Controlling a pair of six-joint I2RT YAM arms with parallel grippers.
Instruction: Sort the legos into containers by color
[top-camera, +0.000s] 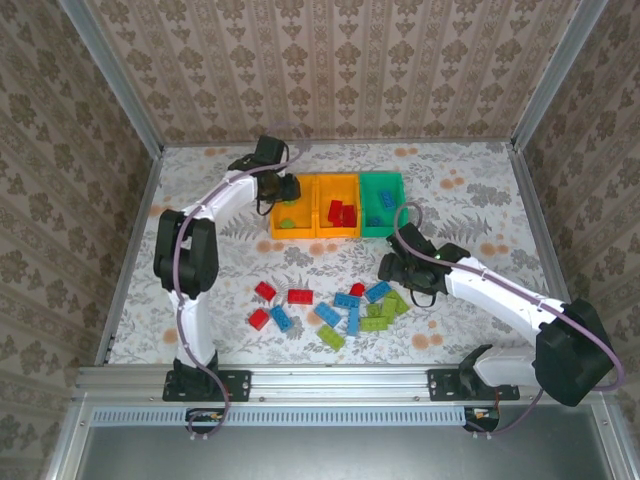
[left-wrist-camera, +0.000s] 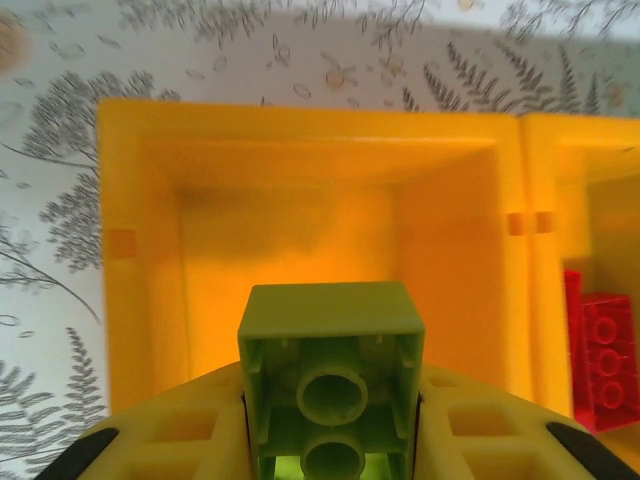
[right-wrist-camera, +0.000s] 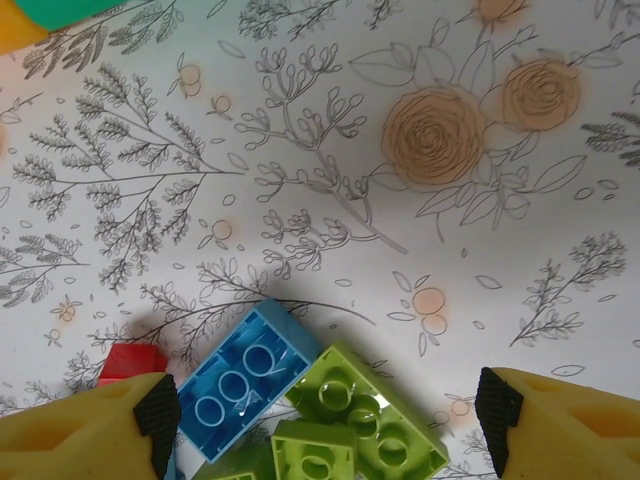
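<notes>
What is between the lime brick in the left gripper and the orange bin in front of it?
Nothing visible. The left gripper holds the lime brick at the open top of the left orange bin, whose floor has another lime brick on it; red bricks lie in the neighbouring bin.

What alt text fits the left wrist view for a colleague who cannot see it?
The left gripper is shut on a lime green plastic lego brick, hollow underside facing the camera, over an open orange plastic bin. Red lego bricks lie in the neighbouring orange bin at right; floral table covering surrounds them.
</notes>
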